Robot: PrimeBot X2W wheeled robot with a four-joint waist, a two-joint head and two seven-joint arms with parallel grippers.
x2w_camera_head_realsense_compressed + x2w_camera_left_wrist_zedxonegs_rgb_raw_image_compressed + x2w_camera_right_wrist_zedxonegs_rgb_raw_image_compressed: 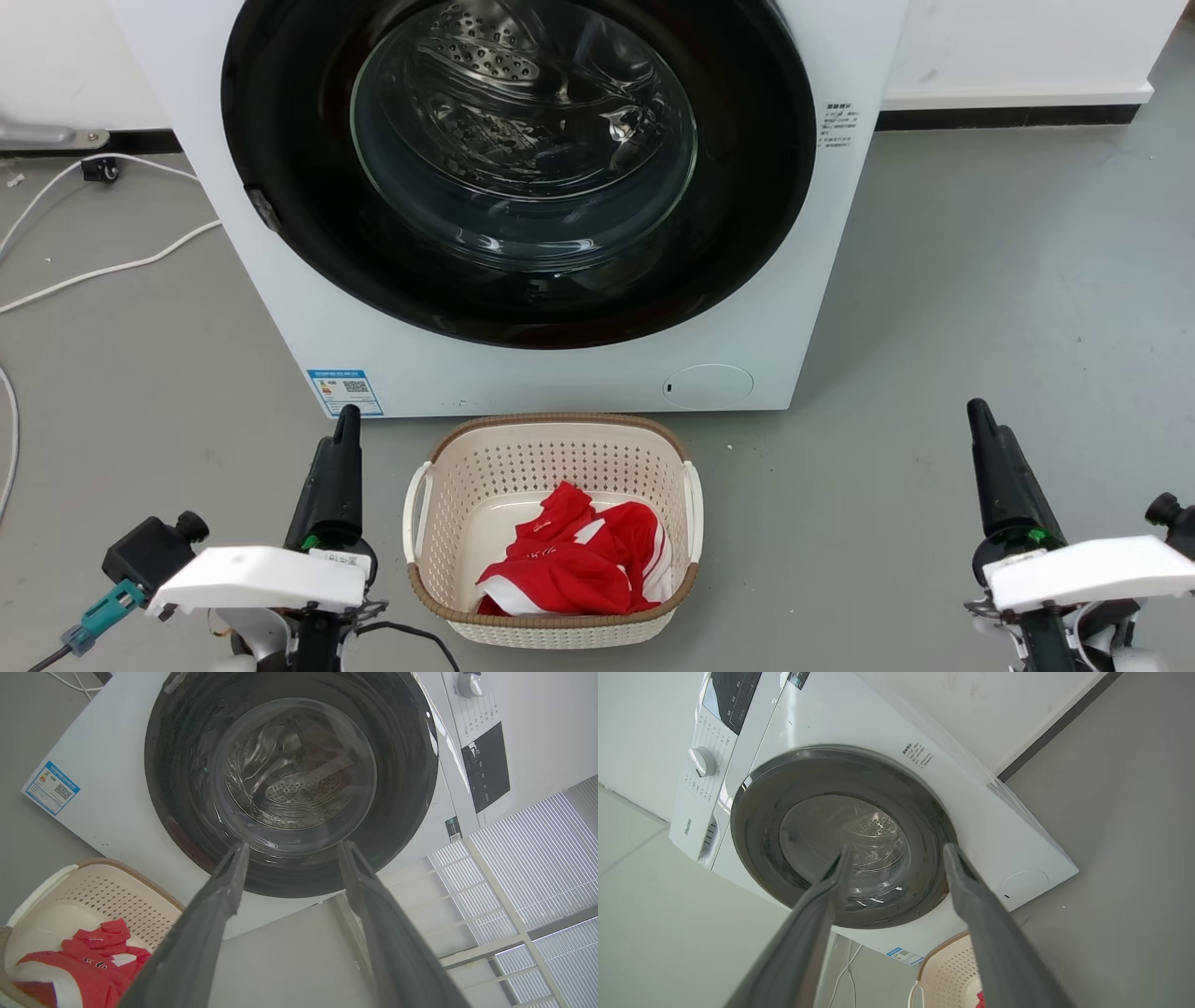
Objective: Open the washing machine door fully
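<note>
The left gripper (346,418) and right gripper (977,413) are long, tapering matt-black fingers, each backed by a flat white plastic wrist plate (261,579). A green dot (1034,535) marks each base. At eight o'clock of the left plate sits a black camera block (147,553) with a teal plug (105,611).

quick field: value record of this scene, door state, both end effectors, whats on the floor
washing machine door: shut, flush with the machine front
left end effector: open, empty, clear of the door
right end effector: open, empty, clear of the door
basket: on the floor below the door, holding red clothing
task status: door not yet touched
</note>
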